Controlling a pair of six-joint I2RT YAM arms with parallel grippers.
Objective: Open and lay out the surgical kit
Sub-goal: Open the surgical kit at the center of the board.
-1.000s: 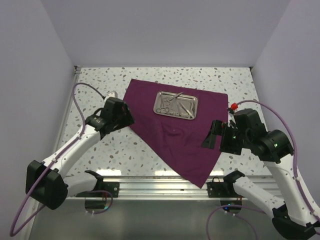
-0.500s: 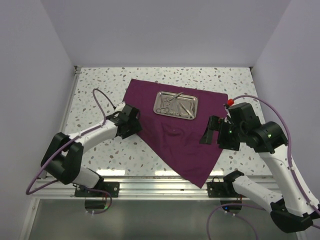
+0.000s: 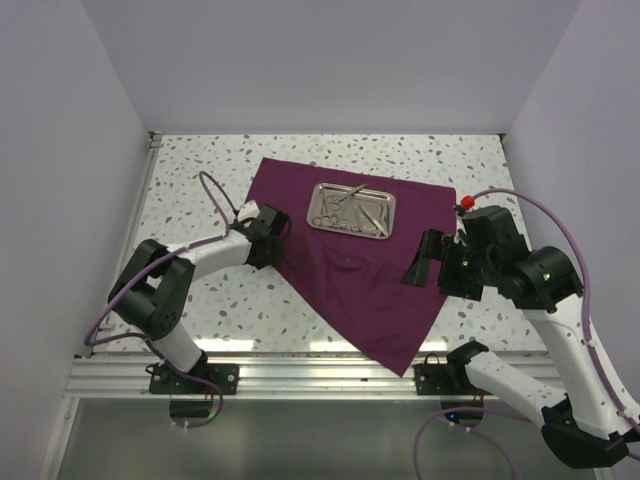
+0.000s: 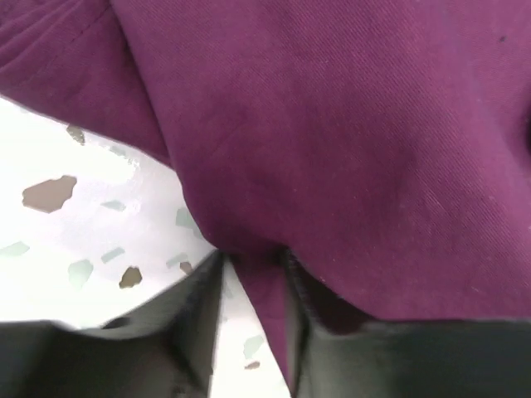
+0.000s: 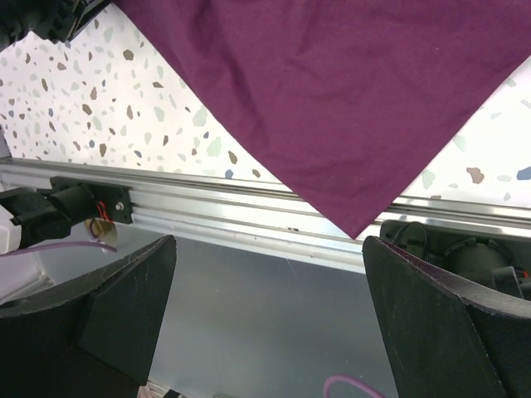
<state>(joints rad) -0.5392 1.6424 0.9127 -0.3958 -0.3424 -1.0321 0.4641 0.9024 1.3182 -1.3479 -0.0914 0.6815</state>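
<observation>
The dark purple cloth wrap (image 3: 350,270) lies spread open on the speckled table, one corner hanging over the near rail. The small steel tray (image 3: 318,207) sits on its far part, with thin silver instruments (image 3: 352,209) lying in it. My left gripper (image 3: 275,235) is low at the cloth's left edge. In the left wrist view (image 4: 253,265) it is closing on a fold of the cloth (image 4: 332,124). My right gripper (image 3: 425,262) hovers open and empty over the cloth's right side. Its wide-apart fingers (image 5: 124,307) frame the cloth's near corner (image 5: 348,91).
An aluminium rail (image 3: 320,370) runs along the table's near edge, also in the right wrist view (image 5: 207,211). Walls close in the left, right and far sides. Bare speckled table (image 3: 190,180) lies left of the cloth.
My left arm has dropped to the cloth's left edge, and is now closing on it. The right arm has barely shifted.
</observation>
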